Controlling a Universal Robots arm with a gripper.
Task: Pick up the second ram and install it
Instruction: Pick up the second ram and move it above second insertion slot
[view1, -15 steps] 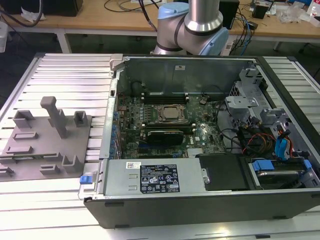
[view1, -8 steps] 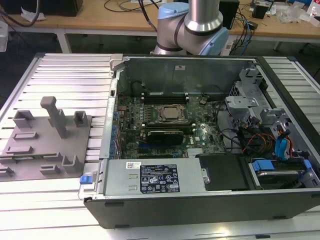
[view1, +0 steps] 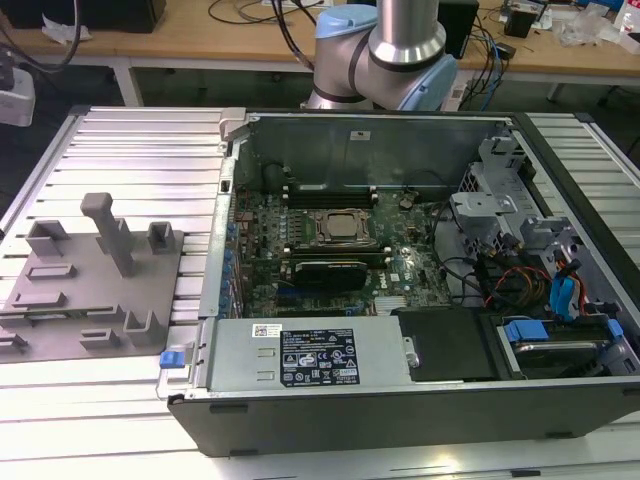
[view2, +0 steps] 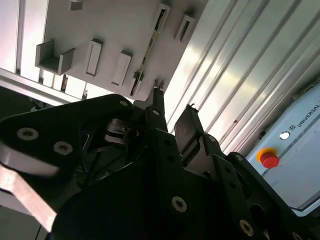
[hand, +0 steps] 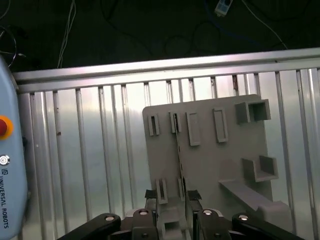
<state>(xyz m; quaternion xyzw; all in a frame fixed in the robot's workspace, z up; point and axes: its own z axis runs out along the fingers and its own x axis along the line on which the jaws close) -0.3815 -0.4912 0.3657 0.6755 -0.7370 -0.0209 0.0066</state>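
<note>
One thin second ram (hand: 179, 150) stands on edge in slots, running nearly edge to edge across a gray holder plate (hand: 215, 160). The gripper (hand: 172, 194) hangs off to the side of the plate, fingers apart.

A gray holder plate (view1: 100, 300) lies beside an open computer case (view1: 400, 420).
</note>
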